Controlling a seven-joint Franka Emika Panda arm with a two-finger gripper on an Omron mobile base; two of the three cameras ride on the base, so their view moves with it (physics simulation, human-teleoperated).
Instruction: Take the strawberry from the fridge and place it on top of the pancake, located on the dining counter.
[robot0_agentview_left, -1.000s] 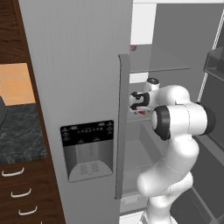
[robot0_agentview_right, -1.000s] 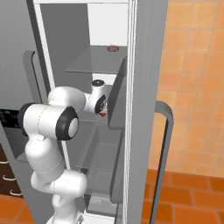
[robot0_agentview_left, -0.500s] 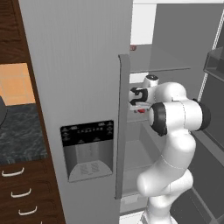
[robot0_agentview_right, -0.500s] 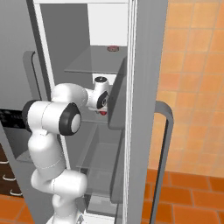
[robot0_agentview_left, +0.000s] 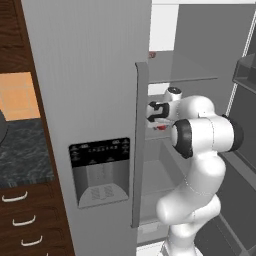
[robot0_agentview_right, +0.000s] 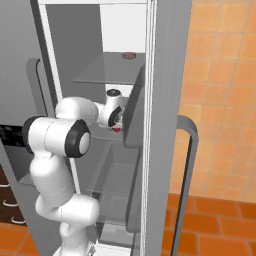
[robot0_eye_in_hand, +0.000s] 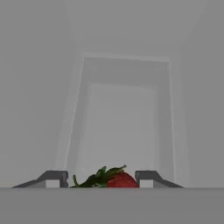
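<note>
My arm (robot0_agentview_left: 200, 150) rises from the base, elbow bent high, forearm reaching forward. Wrist level, hand pointing down. My gripper (robot0_eye_in_hand: 99, 180) has its fingers (robot0_eye_in_hand: 52, 178) drawn in on both sides of the strawberry (robot0_eye_in_hand: 119, 179), clamped on it.

base views flank fridge (robot0_agentview_left: 90, 75), hand view inside

Flat, even rendered light with faint shadows; the hand view looks hazy and washed-out.
</note>
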